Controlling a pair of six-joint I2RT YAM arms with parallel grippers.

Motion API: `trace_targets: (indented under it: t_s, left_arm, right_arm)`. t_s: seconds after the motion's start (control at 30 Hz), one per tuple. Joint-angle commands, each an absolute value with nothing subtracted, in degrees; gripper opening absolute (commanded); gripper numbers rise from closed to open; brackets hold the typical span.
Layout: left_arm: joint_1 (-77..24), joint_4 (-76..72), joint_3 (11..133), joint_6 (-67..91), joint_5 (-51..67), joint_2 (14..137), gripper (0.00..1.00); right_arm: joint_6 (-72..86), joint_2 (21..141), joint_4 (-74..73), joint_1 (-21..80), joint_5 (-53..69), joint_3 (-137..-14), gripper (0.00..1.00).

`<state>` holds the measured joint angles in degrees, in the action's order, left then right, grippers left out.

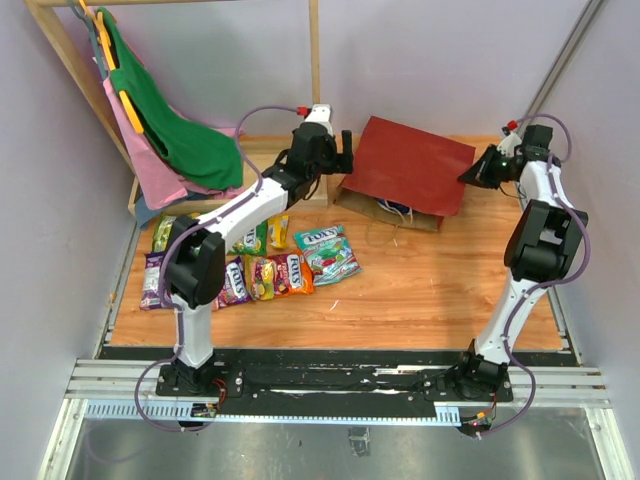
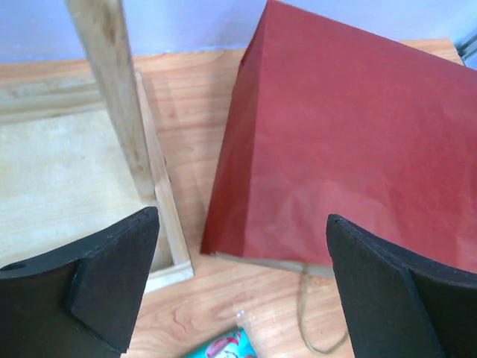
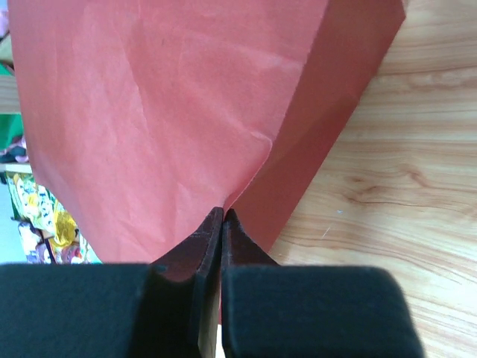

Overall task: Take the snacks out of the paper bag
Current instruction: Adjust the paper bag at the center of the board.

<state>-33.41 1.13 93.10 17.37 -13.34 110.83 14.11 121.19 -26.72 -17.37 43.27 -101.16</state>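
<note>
Snacks (image 1: 290, 265) left of tipped paper bag (image 1: 405, 165)
Left gripper (image 1: 343, 152) hangs spread wide, empty, at the bag's left edge; the bag's long axis runs near-to-far, mouth nearest, base raised rearward; right gripper (image 1: 468, 174) clamps its right corner.

Pale lavender walls (image 1: 430, 60) closed the space in at 9, 12 and 3 o'clock, evenly lit with only soft shadows. The desk (image 1: 420, 290) was warm orange-brown wood grain, edged at 6 o'clock by a black strip (image 1: 330, 353) and silver aluminium rails (image 1: 340, 380). Below those lay a dull grey metal sheet (image 1: 300, 445). At 10 to 11 o'clock stood a light wooden rack (image 1: 315, 50) on a shallow, pale wooden base tray (image 2: 59, 171). A green cloth (image 1: 190, 140) and a pink cloth (image 1: 150, 170) hung from its slanted bar. At 1 o'clock a thin grey metal pole (image 1: 565, 60) leaned diagonally against the wall.
</note>
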Motion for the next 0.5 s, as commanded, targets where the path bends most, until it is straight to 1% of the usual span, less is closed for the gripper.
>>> trace_targets:
  t_s: [0.0, 0.17, 0.33, 0.37, 0.47]
  left_arm:
    - [-33.57, 4.36, 99.21, 13.82, -14.29, 116.89, 0.94]
    - [-33.35, 6.96, 106.56, 12.57, -11.49, 124.75, 0.8]
    - [-33.31, 7.47, 110.02, 13.8, -7.59, 128.82, 0.77]
    - [-33.35, 7.14, 110.04, 13.94, -7.34, 129.11, 0.75]
    - [-33.31, 6.8, 110.12, 13.93, -7.1, 129.46, 0.58]
  right_arm:
    - [16.06, 121.65, -25.62, -18.55, 44.88, -104.63, 0.01]
    - [15.99, 122.19, -25.98, -18.49, 45.78, -106.19, 0.0]
    - [15.84, 122.21, -25.71, -18.4, 46.42, -105.94, 0.0]
    - [15.83, 122.3, -25.57, -18.38, 46.55, -105.79, 0.0]
    - [15.99, 122.26, -25.04, -18.22, 46.75, -105.32, 0.01]
